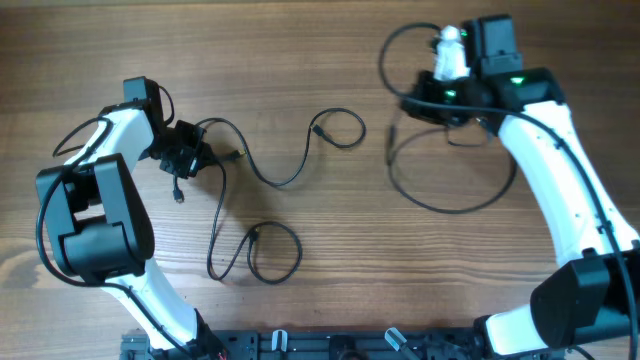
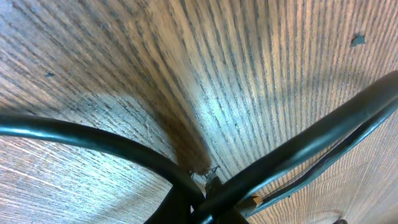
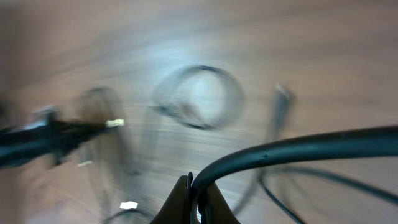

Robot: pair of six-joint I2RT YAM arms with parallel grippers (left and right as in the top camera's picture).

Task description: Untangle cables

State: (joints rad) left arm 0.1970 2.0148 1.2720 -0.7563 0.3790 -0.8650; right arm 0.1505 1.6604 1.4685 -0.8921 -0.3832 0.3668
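Wooden table top, from above and at close range.
The table (image 1: 300, 60) fills every view; in the overhead view its brown grain runs from 9 to 3 o'clock. In the left wrist view a pale sheen (image 2: 211, 106) of reflected light lies at centre, and a small dark speck (image 2: 357, 40) marks the wood toward 2 o'clock.

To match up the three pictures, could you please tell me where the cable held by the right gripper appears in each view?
Overhead: the right cable loops at upper right, running from the right gripper.
Left wrist: not in it.
Right wrist: bottom centre, the cable is pinched by that gripper and arcs off right.
Shared landmark: the wooden table.
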